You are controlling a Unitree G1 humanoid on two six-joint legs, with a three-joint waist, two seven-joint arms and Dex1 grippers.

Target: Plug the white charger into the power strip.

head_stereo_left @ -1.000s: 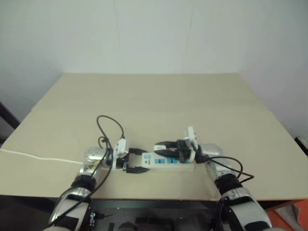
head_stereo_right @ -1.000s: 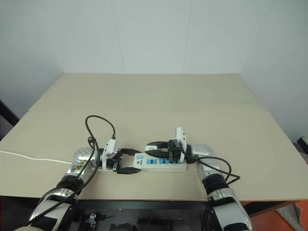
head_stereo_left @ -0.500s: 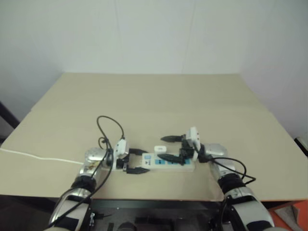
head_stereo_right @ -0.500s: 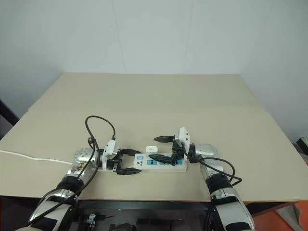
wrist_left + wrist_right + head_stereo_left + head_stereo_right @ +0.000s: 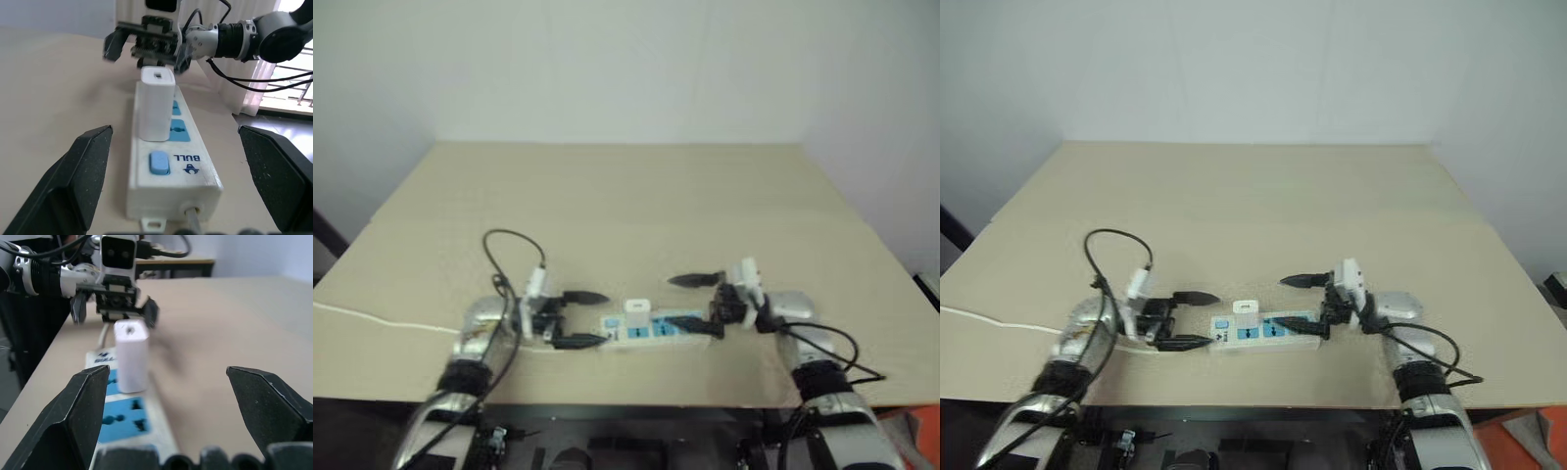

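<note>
While both arms sit low over the near edge of the table, you've got the white charger standing upright in the power strip, seated in the socket next to the switch end, with two blue socket faces bare beyond it. Strip lies flat near the table's front edge, at roughly 6 o'clock in the head view, long axis running 9 to 3, its thin white cord trailing off toward 9. Your left gripper is at the strip's 9 o'clock end, fingers spread wide, holding nothing, tips just short of the switch end. Your right gripper is at the 3 o'clock end, also spread wide and empty; one finger is clear behind the strip, the other over its near edge. Neither touches the charger.
</note>
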